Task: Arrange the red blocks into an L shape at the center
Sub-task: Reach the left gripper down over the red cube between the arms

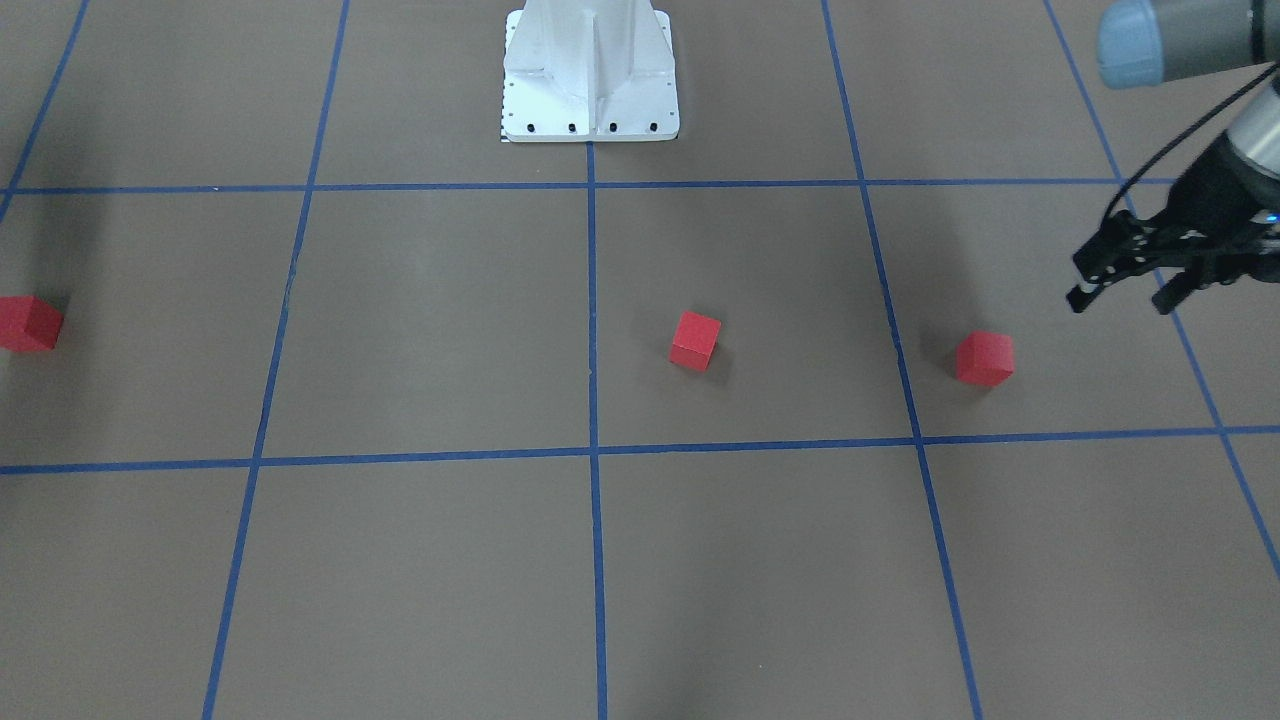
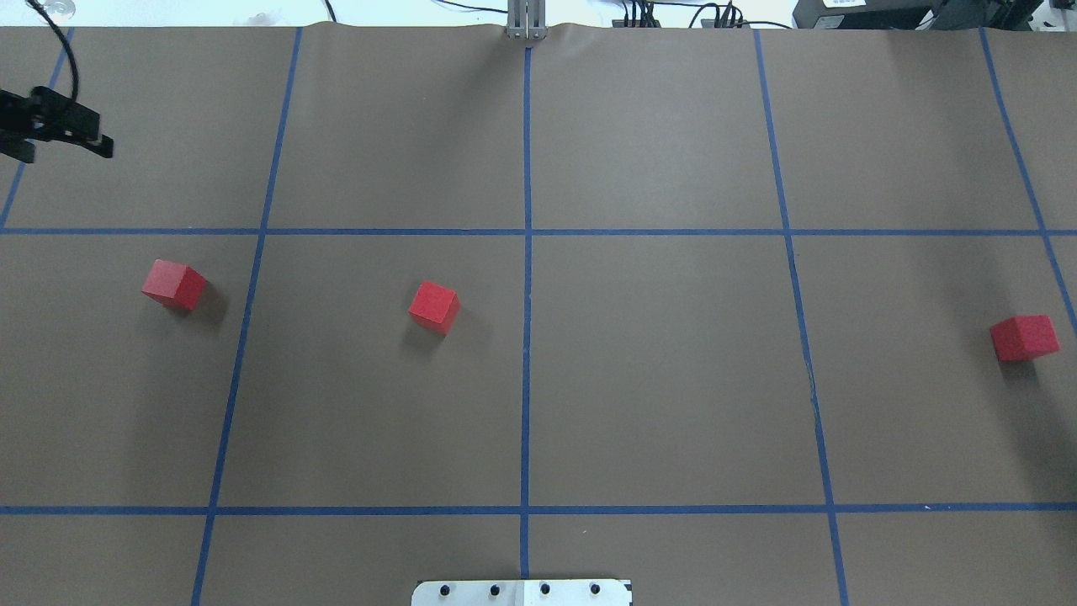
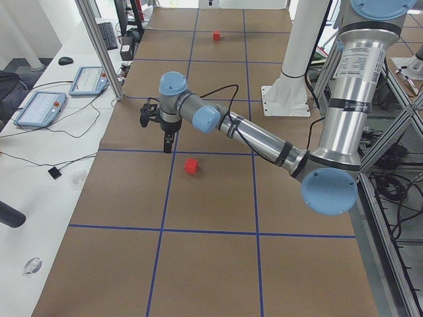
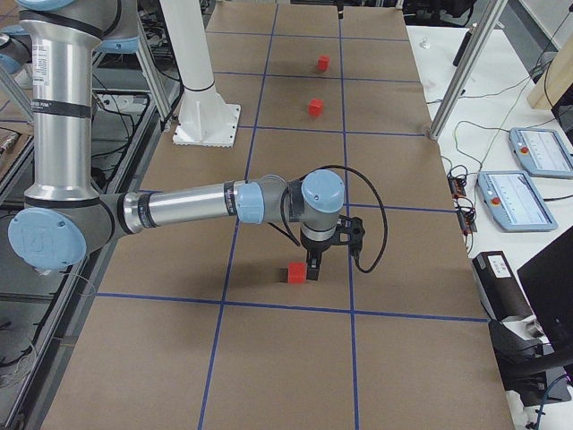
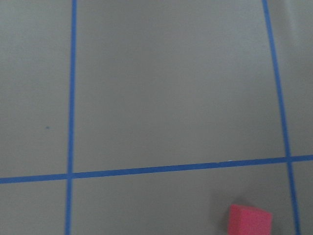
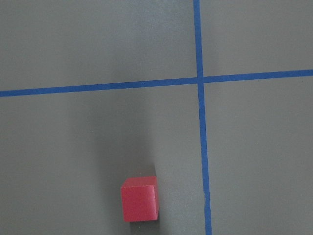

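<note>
Overhead, the left tool (image 2: 63, 139) hangs spread apart and empty, away from the red blocks (image 2: 174, 284) on the worktop (image 2: 673, 379). The right tool (image 4: 312, 265), beside one block (image 4: 296, 273), is released.

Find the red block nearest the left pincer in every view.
Front-facing: red block, right of middle.
Overhead: red block, far left.
Exterior left: nearest red block, centre.
Exterior right: farthest red block, top.
Left wrist: red block, bottom right.
Right wrist: not in it.
Shared landmark: white robot base.
</note>
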`<state>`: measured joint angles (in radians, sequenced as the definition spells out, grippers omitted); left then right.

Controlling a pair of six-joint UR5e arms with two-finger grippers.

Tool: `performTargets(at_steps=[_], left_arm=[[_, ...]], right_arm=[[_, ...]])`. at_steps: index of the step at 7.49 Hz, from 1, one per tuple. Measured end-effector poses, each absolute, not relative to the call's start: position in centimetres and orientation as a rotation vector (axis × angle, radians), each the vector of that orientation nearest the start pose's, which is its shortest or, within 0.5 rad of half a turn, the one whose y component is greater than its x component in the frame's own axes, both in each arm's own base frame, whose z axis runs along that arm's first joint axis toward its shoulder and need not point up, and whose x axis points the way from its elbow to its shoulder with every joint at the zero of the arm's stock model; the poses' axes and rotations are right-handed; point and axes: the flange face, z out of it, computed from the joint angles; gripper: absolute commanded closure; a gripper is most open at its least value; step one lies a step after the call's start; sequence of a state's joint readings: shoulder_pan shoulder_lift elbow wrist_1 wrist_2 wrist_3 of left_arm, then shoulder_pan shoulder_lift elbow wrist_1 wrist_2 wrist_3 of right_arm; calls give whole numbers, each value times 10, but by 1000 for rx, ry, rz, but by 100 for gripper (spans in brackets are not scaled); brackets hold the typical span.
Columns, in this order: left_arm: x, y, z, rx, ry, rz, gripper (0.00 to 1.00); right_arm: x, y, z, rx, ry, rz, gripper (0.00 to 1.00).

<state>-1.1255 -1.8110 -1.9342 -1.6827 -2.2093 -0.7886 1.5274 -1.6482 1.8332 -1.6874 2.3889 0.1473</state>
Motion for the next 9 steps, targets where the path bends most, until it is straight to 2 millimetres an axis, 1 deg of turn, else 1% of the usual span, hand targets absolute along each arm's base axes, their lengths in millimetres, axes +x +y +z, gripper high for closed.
performTargets(at_steps=[1,2,3,4,5,7,8,9], left_arm=[[226,-520,316,202,902,-91,0],[275,-508,290,174,904,-112,1],[311,-497,268,163,906,-116,1],[340,-490,253,175,904,-63,1],[367,-491,240,200,899,22,1],[428,-508,213,242,882,174,1],[453,-515,205,274,872,238,1],[469,-521,208,303,870,287,1]], right_arm=[[40,-460,574,-12,-821,69,1],[40,-463,574,-11,-821,68,1],[40,-469,576,-14,-820,68,1],[39,-475,578,-17,-820,69,1],[39,-478,579,-20,-820,69,1],[38,-481,580,-21,-820,67,1],[37,-482,580,-22,-820,65,1],[36,-484,579,-21,-820,63,1]])
